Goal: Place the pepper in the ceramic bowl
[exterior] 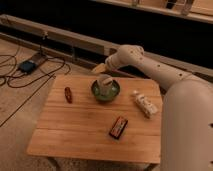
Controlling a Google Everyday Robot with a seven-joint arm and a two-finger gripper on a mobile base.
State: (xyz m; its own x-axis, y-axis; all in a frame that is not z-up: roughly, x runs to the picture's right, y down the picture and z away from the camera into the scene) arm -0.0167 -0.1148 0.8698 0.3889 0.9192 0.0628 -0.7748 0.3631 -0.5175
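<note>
The pepper (68, 94), small, slim and dark red, lies on the left part of the wooden table (80, 135), well apart from the bowl. The glossy green ceramic bowl (113, 96) stands at the table's back middle. My gripper (104, 82) hangs high above the table near the bowl, reaching in from the pale arm at the right. It is open with nothing in it. The gripper hides part of the bowl's inside.
A flat black-and-red packet (118, 127) lies in front of the bowl. A white wrapped item (144, 104) lies to the bowl's right. Cables and a dark box (30, 65) sit on the floor at the left. A dark wall runs behind the table.
</note>
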